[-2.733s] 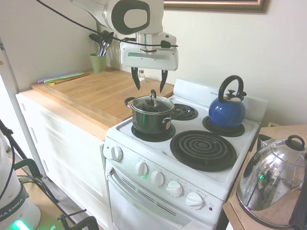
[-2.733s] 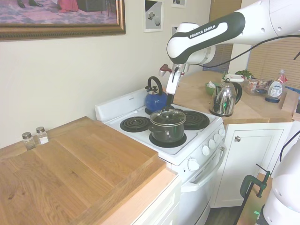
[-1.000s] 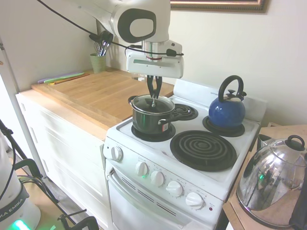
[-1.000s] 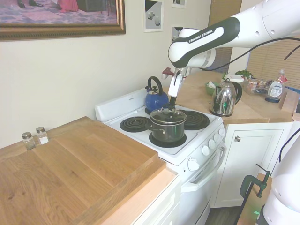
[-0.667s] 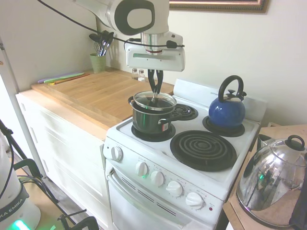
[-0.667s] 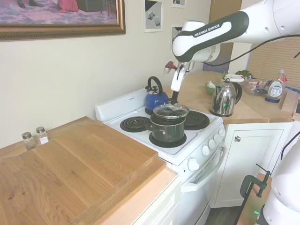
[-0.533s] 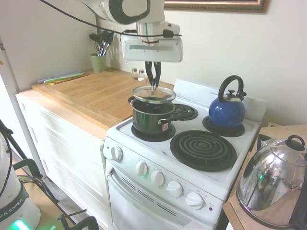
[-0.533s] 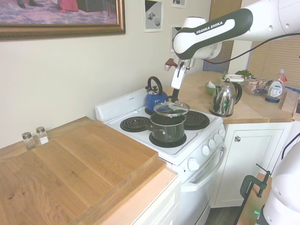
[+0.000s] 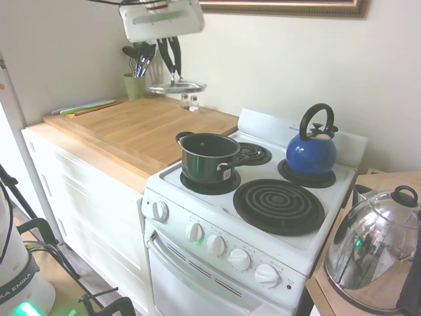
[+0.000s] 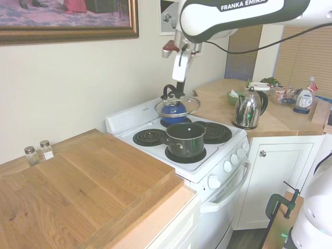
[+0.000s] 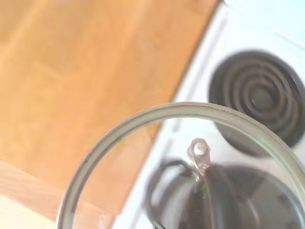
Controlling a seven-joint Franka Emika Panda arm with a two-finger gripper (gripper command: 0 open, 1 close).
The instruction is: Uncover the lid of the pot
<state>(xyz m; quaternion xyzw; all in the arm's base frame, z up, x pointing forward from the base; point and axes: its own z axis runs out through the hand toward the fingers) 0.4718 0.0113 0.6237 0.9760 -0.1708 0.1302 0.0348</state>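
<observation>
1. Upper left of the first exterior frame: tool (image 9: pixel 172 66) clenched on the knob of the lid (image 9: pixel 176 86), hanging level for carrying, high over the counter (image 9: pixel 138 128).
2. Centre: pot (image 9: pixel 210 157) open on the front burner, uncovered.
3. Right: kettle (image 9: pixel 312 150), untouched.

Lid (image 9: pixel 176 86) now high off pot (image 9: pixel 209 157)

Lid (image 11: pixel 143 119): wrist view blurred, rim cut by frame edge. Knob: visible in wrist view. Domed lid (image 9: pixel 371 253): cropped at right edge. 2 shakers (image 10: pixel 39 151): contents too small to tell.
</observation>
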